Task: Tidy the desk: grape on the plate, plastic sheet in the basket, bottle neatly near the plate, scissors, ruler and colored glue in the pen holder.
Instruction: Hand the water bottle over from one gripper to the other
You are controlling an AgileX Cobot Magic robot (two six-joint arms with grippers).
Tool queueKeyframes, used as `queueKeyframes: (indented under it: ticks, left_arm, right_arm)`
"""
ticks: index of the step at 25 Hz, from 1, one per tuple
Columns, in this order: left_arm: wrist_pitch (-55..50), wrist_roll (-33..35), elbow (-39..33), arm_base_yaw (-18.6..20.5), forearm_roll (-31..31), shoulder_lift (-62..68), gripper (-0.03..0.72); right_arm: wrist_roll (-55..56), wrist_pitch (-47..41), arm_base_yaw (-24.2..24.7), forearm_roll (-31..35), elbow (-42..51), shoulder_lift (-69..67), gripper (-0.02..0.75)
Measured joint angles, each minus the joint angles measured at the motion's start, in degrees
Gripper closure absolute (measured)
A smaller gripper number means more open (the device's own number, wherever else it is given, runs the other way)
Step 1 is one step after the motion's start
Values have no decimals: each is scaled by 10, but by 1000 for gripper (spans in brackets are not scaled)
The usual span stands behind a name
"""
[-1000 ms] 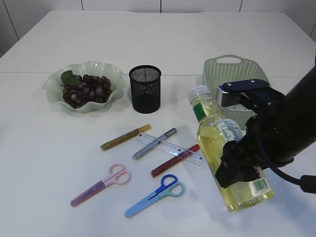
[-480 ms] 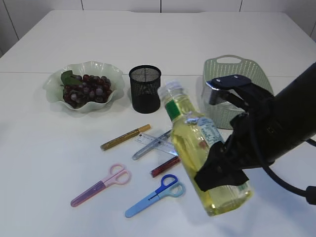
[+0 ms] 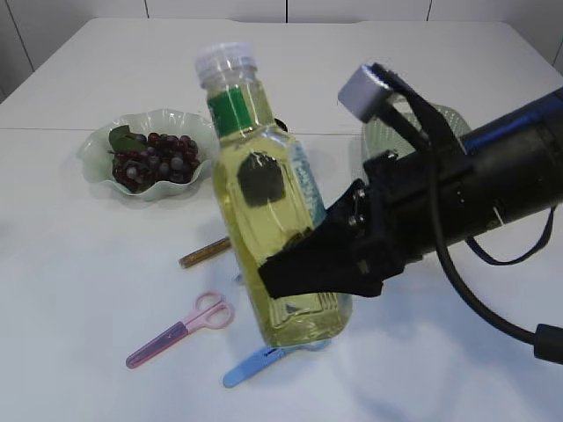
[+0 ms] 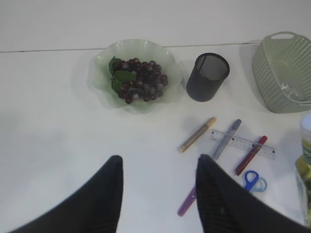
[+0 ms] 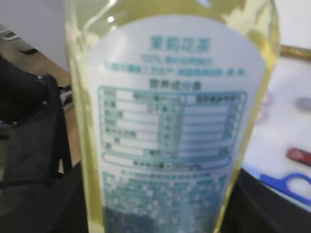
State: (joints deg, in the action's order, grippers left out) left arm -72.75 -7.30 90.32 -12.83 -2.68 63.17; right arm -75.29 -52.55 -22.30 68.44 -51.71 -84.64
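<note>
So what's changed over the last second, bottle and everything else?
The right gripper, shut on the bottle, has carried it leftward across the exterior view and stood it more upright, now in front of the pen holder. Grapes on the plate, pink scissors and gold glue stayed put. Nothing was released.

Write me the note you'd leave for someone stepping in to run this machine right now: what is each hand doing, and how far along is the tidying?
Right gripper: shut on the bottle, held in the air above the table's middle.
Left gripper: open, holding nothing, above bare table.
Done: grapes are on the plate. The basket holds something clear, possibly the plastic sheet.
Left: set the bottle by the plate; put the pink scissors, blue scissors, ruler and three glue pens into the empty pen holder.
</note>
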Motion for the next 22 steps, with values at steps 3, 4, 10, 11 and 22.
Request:
queueKeyframes:
  ticks: [3, 4, 10, 11, 22]
  left_arm:
    - [1, 8, -33, 0, 0, 0, 336]
    - [5, 10, -52, 0, 0, 0, 336]
    - [121, 42, -175, 0, -8, -29, 337]
    - [144, 57, -194, 0, -17, -37, 337]
    - [341, 396, -401, 0, -319, -23, 337]
  right_arm:
    - [-76, -51, 0, 77, 0, 0, 225]
    - [-97, -67, 0, 96, 0, 0, 225]
    - [-155, -126, 0, 161, 0, 0, 225]
    - [-159, -125, 0, 161, 0, 0, 225]
    - [-184, -125, 0, 170, 0, 0, 225]
